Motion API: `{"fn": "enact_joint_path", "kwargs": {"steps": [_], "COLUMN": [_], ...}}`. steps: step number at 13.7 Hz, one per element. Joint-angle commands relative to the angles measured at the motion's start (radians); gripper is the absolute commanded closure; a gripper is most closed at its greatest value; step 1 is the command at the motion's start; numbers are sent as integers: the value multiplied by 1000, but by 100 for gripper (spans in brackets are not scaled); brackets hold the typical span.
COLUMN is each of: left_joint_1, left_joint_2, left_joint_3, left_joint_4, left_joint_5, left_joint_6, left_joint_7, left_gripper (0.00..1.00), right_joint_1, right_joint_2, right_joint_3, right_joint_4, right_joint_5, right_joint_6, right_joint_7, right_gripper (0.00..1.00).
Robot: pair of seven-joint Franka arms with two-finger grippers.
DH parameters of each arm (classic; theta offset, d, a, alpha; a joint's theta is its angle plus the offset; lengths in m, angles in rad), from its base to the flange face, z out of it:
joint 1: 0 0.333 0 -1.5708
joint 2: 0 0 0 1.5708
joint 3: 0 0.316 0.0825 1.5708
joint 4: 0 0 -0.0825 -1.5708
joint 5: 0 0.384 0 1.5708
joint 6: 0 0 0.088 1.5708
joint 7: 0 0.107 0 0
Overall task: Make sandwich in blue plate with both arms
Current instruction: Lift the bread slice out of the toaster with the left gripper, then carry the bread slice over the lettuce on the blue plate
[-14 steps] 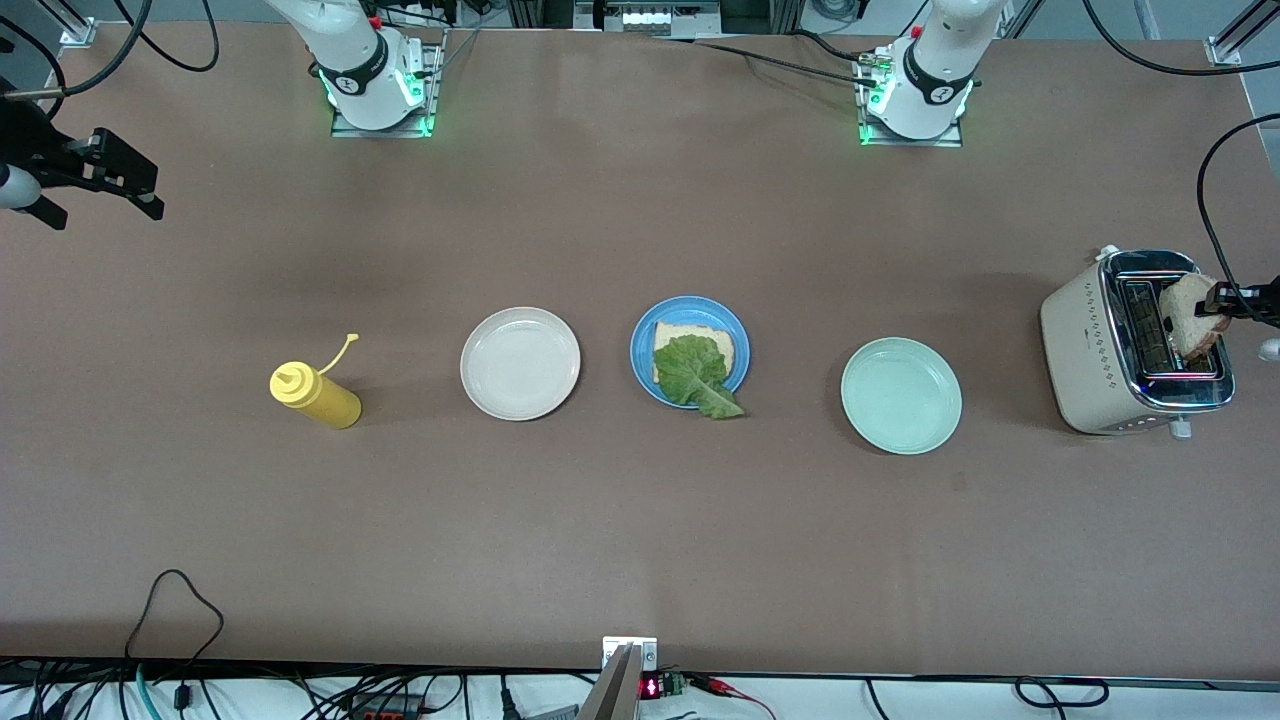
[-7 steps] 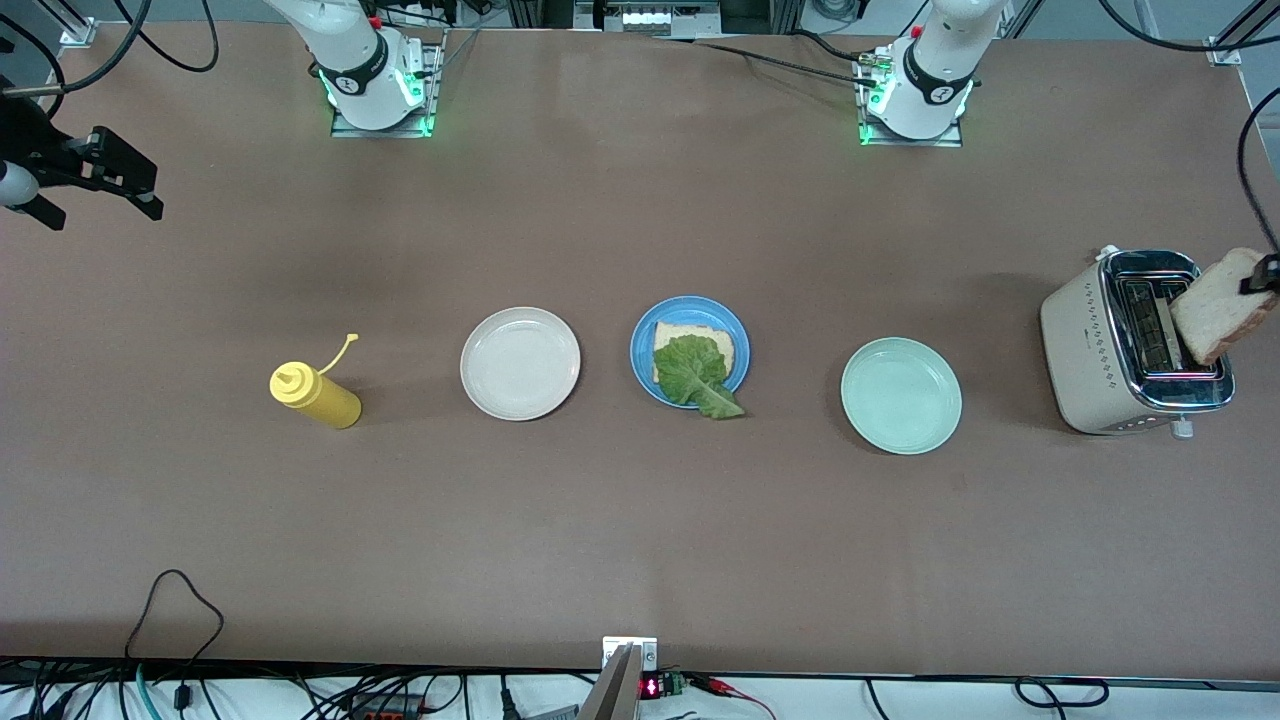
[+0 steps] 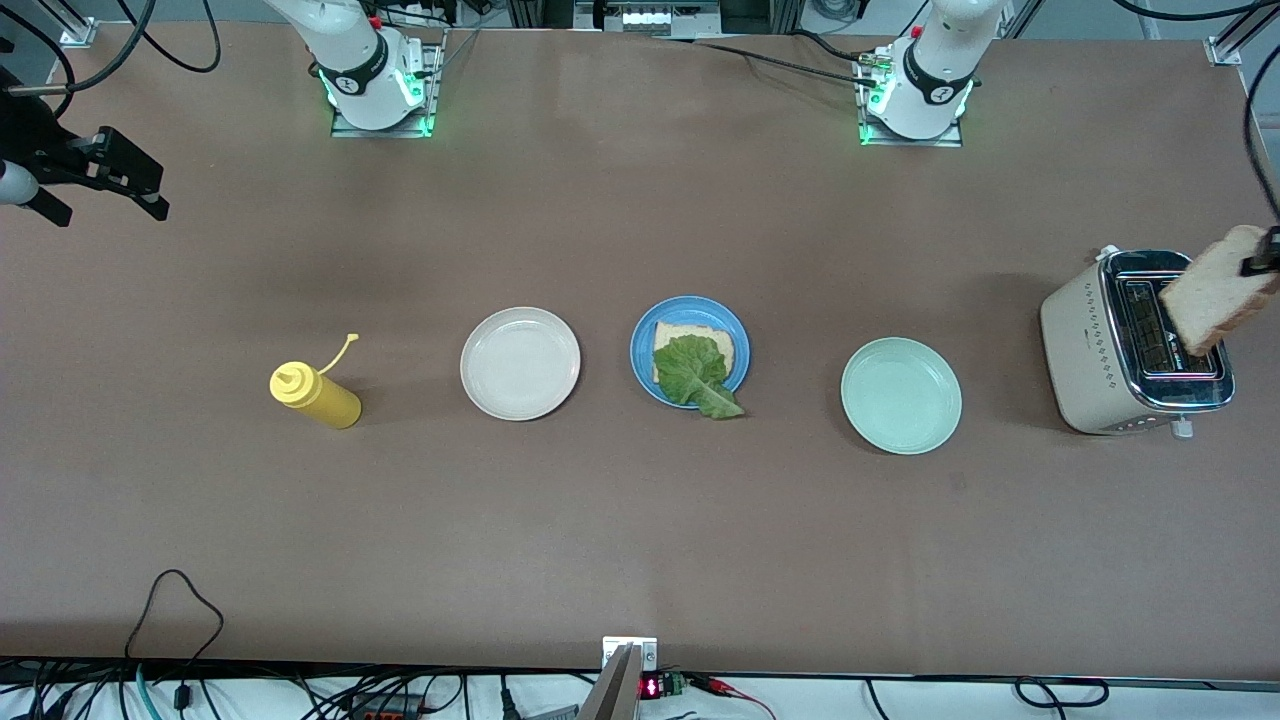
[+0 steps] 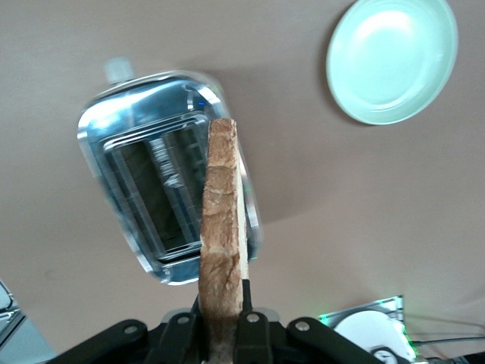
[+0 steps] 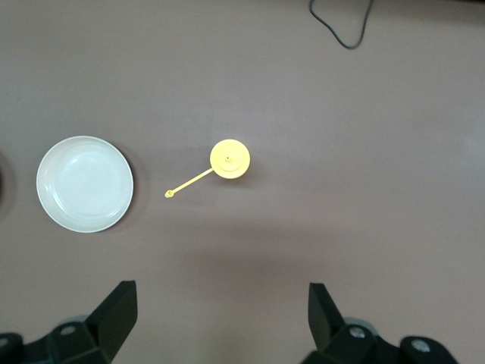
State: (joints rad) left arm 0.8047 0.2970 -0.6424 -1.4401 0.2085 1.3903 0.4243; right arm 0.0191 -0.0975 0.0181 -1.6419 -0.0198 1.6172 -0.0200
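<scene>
One bread slice [image 4: 222, 250] pinched in left hand [image 4: 225, 334], over toaster [image 3: 1100, 350].

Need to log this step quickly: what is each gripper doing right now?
Left gripper: shut on the bread slice, held over the toaster.
Right gripper: open, holding nothing, waiting up over the table near the yellow bottle.

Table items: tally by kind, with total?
Plates: 3 – blue plate, pinkish-white plate, mint-green plate
Bread slices: 2 – one on the blue plate, one in the left gripper over the toaster
Lettuce leaf: 1
Toaster: 1
Yellow squeeze bottle: 1
Total: 8
</scene>
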Motion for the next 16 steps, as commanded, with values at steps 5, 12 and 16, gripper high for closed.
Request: {"fn": "enact_joint_path", "kwargs": {"steps": [5,12,16], "left_joint_1": [-252,-418,-531], "left_joint_2": [103,409,523], "left_joint_3": [-48,-46,-45], "left_joint_4": [21,20,-3], "left_joint_5": [-214,-676,-819], "left_joint_6": [-42,109,344], "left_joint_7": [-94,-325,-299], "left_gripper": [99,99,99], "right_joint_1": [-1,-2,-2], "right_joint_2": [1,1,1], "right_joint_3": [-3,-4,-3], "right_joint_4": [10,10,10], "right_joint_5": [8,9,9], "right_joint_6": [-43,-43,-43], "right_joint_7": [49,45,49], "right_gripper": [0,0,0]}}
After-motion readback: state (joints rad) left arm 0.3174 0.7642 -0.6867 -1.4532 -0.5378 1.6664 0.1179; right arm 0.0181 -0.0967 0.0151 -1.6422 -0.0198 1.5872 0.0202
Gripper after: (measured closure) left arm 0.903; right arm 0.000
